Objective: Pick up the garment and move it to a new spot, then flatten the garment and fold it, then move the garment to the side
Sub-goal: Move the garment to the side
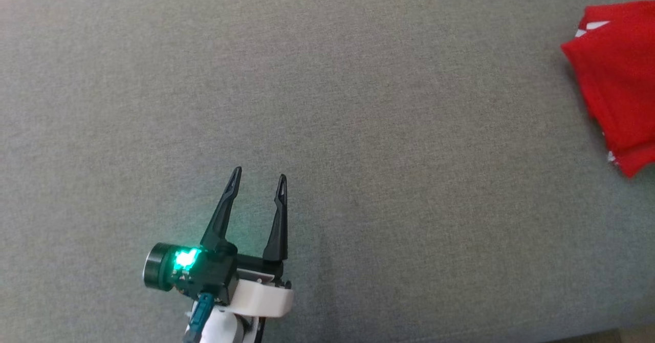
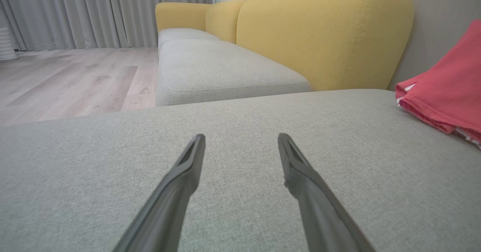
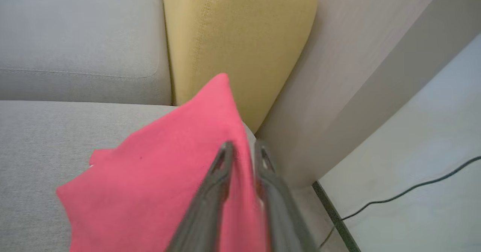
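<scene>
Two hands to report. At the lower left of the head view, the left hand [image 1: 260, 173], low over the grey sofa cushion [image 1: 358, 102], fingers spread wide and pointing up the frame, nothing between them (a green light [image 1: 185, 258] glowing at its base). Same spread in the left wrist view, both dark fingers stretched out above bare grey weave. Bright red garment [image 1: 619, 77] at the far right edge of the head view, in the upper half, lying on the cushion and cut off by the frame, with small white marks at its top corner and lower tip; well apart from the left hand. In the left wrist view, again at the right edge, its hemmed fold down on the cushion and the rest climbing toward the upper right corner. At the bottom centre of the right wrist view, the right hand [image 3: 244, 144], fingers close together with a narrow gap, red cloth running between them and peaking just beyond the tips. Clamped or loose: cannot tell, the fingers being blurred. Behind the garment, a yellow backrest [image 3: 233, 30] at top centre, a pale wall [image 3: 338, 75] to its right, and a dark cable [image 3: 413, 186] across the light floor [image 3: 432, 124] at lower right. Pale wood floor [image 2: 67, 79] and grey curtains [image 2: 94, 11] at the upper left of the left wrist view.
</scene>
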### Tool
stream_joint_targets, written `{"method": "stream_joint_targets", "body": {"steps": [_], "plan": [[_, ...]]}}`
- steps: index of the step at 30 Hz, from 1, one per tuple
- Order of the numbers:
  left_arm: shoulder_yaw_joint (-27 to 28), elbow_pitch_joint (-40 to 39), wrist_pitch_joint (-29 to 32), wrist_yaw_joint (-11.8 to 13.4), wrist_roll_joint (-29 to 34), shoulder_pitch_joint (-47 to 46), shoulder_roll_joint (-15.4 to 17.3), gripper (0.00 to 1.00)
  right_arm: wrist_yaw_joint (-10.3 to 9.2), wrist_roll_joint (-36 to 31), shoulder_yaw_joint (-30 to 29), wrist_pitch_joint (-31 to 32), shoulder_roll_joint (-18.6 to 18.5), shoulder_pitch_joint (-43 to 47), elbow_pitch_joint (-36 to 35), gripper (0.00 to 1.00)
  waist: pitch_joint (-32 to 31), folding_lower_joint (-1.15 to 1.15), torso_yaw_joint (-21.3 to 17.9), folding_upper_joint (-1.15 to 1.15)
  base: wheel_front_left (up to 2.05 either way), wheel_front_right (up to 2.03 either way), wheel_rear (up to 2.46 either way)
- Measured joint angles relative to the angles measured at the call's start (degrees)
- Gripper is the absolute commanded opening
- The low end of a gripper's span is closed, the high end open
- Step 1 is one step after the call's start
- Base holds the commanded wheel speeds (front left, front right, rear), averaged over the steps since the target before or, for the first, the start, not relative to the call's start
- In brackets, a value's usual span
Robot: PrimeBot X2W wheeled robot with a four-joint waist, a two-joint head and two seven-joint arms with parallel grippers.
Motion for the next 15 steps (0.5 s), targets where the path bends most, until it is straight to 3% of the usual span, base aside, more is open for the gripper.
{"method": "stream_joint_targets", "body": {"steps": [7, 15], "plan": [[0.25, -0.88, 0.0, 0.43, -1.51, 0.08, 0.01, 1.0, 0.0, -5.72, -2.86, 1.01, 1.71, 1.95, -0.62, 1.0, -1.96, 0.0, 0.73, 0.0, 0.0, 0.0, 0.0], [1.99, -0.76, 0.0, 0.03, -6.27, 3.15, -0.13, 1.0, 0.0, -4.58, -0.46, -3.98, 13.23, 14.04, -5.24, 1.0, -7.99, -0.01, 3.1, 0.0, 0.0, 0.0, 0.0]]}}
